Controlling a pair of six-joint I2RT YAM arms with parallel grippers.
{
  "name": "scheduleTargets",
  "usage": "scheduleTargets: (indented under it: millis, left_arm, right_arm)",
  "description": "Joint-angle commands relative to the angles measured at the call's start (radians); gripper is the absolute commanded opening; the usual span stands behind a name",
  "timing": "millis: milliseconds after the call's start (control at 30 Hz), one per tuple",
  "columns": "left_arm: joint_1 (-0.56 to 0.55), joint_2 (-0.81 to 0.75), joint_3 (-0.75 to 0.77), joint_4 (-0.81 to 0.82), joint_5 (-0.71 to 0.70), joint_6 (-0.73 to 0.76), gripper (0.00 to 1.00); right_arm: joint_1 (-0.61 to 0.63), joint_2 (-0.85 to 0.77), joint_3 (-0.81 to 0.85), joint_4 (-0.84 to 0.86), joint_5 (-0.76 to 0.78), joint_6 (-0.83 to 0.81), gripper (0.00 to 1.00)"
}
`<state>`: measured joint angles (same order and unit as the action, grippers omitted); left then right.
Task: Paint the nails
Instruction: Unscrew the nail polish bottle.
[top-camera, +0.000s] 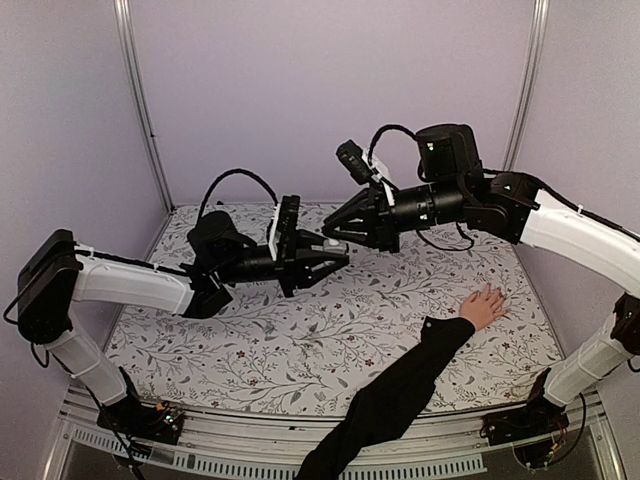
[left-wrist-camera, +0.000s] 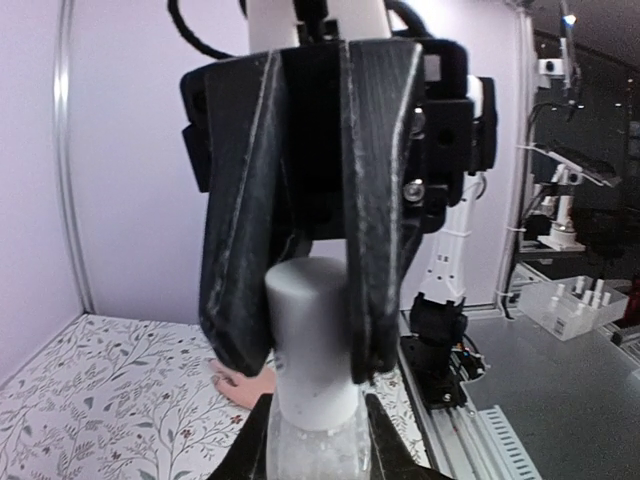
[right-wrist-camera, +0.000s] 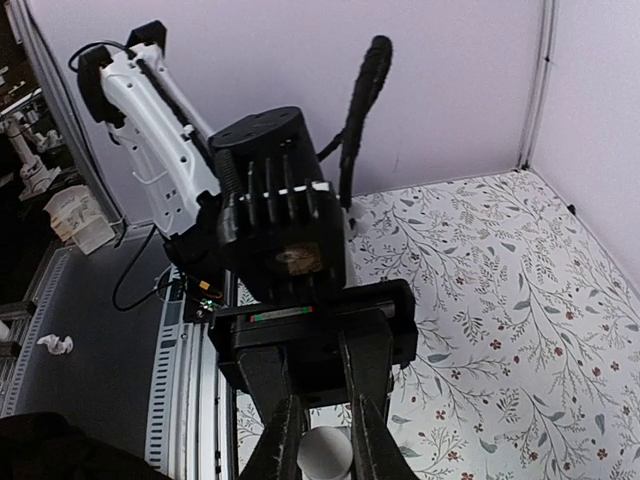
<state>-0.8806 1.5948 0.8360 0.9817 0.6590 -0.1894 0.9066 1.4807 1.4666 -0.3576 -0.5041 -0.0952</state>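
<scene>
Bottle: small, pale, translucent; seen closest in the left wrist view, upright, held off the table. Contents not discernible through the frosted wall. Topped by a white cylindrical cap.

Left gripper: closed tight around the bottle's body, one dark finger on each side of it.

Right gripper: reaches the bottle from the opposite side, tip to tip with the left gripper; clamped narrowly on the cap, fingers pressed against both flanks of it. In the right wrist view only the cap's white end shows between the two fingers.

Hand: light-skinned, flat on the table, fingers spread; well apart from the bottle, on the right arm's side and nearer the arm bases.

Nails: at the fingertips of that hand, too small to tell apart from above.

Sleeve: black, long, running from the hand away from the bottle toward the near table edge.

Cloth: floral print, covering the table beneath the bottle.

Obstruction: in the left wrist view the right gripper's fingers and the bottle cover most of the hand, leaving only a pink sliver beside the bottle's lower left.
</scene>
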Motion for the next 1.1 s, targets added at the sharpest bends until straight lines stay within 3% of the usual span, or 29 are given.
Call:
scheduleTargets:
  millis: [0, 300, 500, 833, 1067]
  left_arm:
    - [-0.022, 0.018, -0.003, 0.167, 0.258, -0.035, 0.00]
    - [-0.023, 0.059, 0.037, 0.237, 0.430, -0.134, 0.00]
    - [-0.022, 0.054, 0.027, 0.229, 0.412, -0.135, 0.00]
    - [-0.017, -0.039, -0.018, 0.011, 0.040, 0.047, 0.00]
    - [-0.017, -0.035, -0.013, -0.066, -0.160, 0.073, 0.00]
  right_arm:
    - [0.006, -0.016, -0.014, 0.027, -0.151, -0.086, 0.00]
    - [0.005, -0.018, -0.002, -0.040, -0.305, -0.197, 0.00]
    - [0.005, -0.020, 0.003, -0.053, -0.285, -0.212, 0.03]
    - [0.001, -0.075, -0.046, 0.045, -0.069, -0.083, 0.53]
    - [-0.002, -0.063, -0.057, 0.084, 0.104, 0.018, 0.60]
